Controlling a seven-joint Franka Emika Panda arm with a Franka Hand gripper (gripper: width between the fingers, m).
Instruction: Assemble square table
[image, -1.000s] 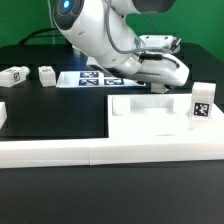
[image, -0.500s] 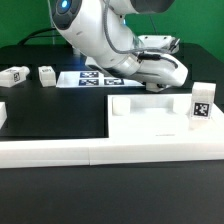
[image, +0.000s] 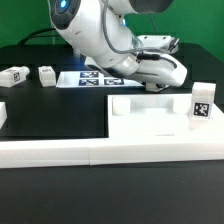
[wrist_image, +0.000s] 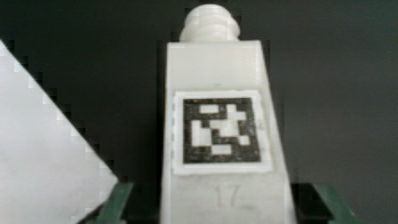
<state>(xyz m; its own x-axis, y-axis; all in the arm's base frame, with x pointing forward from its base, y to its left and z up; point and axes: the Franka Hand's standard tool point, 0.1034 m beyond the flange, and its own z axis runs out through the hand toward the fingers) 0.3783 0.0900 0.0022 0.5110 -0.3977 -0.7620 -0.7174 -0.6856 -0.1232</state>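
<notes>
In the wrist view a white leg (wrist_image: 217, 90) with a black-and-white tag and a threaded tip lies lengthwise between my gripper (wrist_image: 222, 205) fingers. Dark table shows on both sides of it, but the jaws are closed on the leg. In the exterior view the gripper (image: 152, 86) is low at the table, just behind the white square tabletop (image: 150, 106); the leg there is mostly hidden by the hand. Another tagged leg (image: 201, 104) stands upright at the tabletop's right corner. Two more legs (image: 14, 76) (image: 46, 75) lie at the exterior view's far left.
The marker board (image: 92, 78) lies in front of the arm's base. A long white border bar (image: 110, 150) runs along the front, with a short piece (image: 3, 115) at the left. A pale flat surface (wrist_image: 36, 140) lies beside the leg in the wrist view.
</notes>
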